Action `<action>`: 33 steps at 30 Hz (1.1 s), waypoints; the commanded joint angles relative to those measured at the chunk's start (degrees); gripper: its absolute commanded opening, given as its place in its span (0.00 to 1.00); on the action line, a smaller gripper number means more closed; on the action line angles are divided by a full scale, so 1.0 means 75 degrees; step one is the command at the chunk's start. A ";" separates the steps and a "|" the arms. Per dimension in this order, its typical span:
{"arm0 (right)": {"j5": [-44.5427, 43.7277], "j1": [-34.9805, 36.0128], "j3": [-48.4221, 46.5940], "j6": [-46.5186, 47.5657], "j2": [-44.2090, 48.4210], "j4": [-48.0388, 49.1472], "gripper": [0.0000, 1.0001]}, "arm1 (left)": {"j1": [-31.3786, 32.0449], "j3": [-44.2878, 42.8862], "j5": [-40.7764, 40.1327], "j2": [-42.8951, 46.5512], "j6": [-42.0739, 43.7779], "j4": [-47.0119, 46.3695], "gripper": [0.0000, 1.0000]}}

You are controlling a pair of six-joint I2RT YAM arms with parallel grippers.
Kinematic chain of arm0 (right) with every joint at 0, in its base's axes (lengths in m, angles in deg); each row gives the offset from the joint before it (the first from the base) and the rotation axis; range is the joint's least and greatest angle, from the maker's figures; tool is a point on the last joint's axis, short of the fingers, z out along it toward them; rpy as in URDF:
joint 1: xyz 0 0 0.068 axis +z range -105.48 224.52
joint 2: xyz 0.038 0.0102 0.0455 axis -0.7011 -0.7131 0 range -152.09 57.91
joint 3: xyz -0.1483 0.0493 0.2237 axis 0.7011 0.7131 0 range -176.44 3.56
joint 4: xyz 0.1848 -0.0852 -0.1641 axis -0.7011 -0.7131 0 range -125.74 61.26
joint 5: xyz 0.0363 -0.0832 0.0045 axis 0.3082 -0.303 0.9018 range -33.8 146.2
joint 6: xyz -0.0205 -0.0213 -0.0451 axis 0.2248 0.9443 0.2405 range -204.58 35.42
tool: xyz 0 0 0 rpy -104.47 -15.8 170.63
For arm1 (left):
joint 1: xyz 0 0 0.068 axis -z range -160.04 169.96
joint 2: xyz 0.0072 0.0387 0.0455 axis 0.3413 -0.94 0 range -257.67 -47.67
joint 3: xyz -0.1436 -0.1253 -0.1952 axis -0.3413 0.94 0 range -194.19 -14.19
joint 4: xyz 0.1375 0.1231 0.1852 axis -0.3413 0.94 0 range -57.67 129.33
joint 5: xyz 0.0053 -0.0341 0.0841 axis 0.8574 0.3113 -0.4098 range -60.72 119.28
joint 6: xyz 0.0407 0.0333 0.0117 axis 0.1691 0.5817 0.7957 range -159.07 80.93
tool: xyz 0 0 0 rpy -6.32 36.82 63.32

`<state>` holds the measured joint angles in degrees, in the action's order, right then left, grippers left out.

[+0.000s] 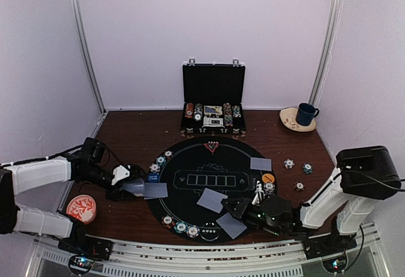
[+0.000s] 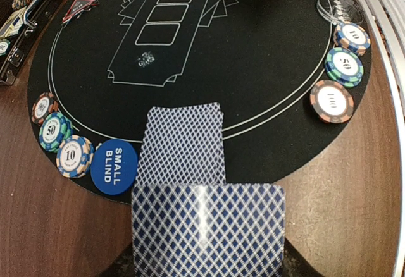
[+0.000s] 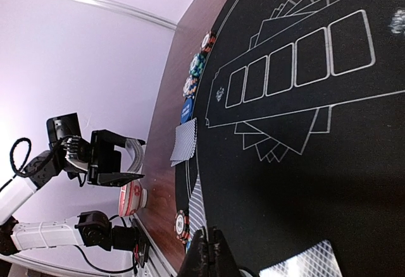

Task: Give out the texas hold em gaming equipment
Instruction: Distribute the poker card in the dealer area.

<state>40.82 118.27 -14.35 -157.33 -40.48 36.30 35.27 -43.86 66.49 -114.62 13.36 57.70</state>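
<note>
We see the brown table (image 1: 136,135) under everything, and on it the black round mat (image 1: 240,163), printed with a row of five boxes. At the far edge stands the black briefcase (image 1: 213,84), lid up, with chips in rows inside.

The left gripper (image 1: 128,188) sits at the mat's left edge. Its fingers are clamped on a card stack (image 2: 209,229) with grey-blue backs; we cannot tell how thick it is. The right gripper (image 1: 229,209) lies low over the near right part of the mat, its fingers pinched on a single held card (image 1: 212,200) that lies flat just above the mat.

Near left on the table is a red-and-white dish (image 1: 81,208). Far right is a blue cup (image 1: 307,113) on a saucer (image 1: 290,120).

The left card (image 2: 182,141) lies on the mat just beyond the stack. The near card (image 1: 231,225) lies by the near rim and the right card (image 1: 261,163) at the right rim.

A blue SMALL BLIND disc (image 2: 114,166) is just beside the left card, with three left chips (image 2: 74,155) in an arc next to it. An orange disc (image 1: 268,178) sits at the mat's right edge. Three loose chips (image 1: 289,163) lie on the wood right of the mat. The red triangle marker (image 1: 211,147) is at the far rim.
</note>
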 commanded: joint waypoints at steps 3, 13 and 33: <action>-0.2700 0.0941 0.0631 -0.0841 0.0946 -0.0189 0.00 | -0.0040 -0.0034 0.0072 0.0065 -0.0082 -0.0229 0.11; -0.4680 0.2473 0.0458 -0.2397 0.1826 -0.3180 0.00 | -0.0044 -0.0037 0.0044 0.0020 -0.0094 -0.0251 0.11; -0.4318 0.2919 0.0805 -0.3494 0.0283 -0.1980 0.00 | -0.0038 -0.0019 0.0034 -0.0008 -0.0099 -0.0271 0.11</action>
<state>8.36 139.54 -8.82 -182.53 -37.31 20.08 35.27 -43.86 66.34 -114.65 12.96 57.67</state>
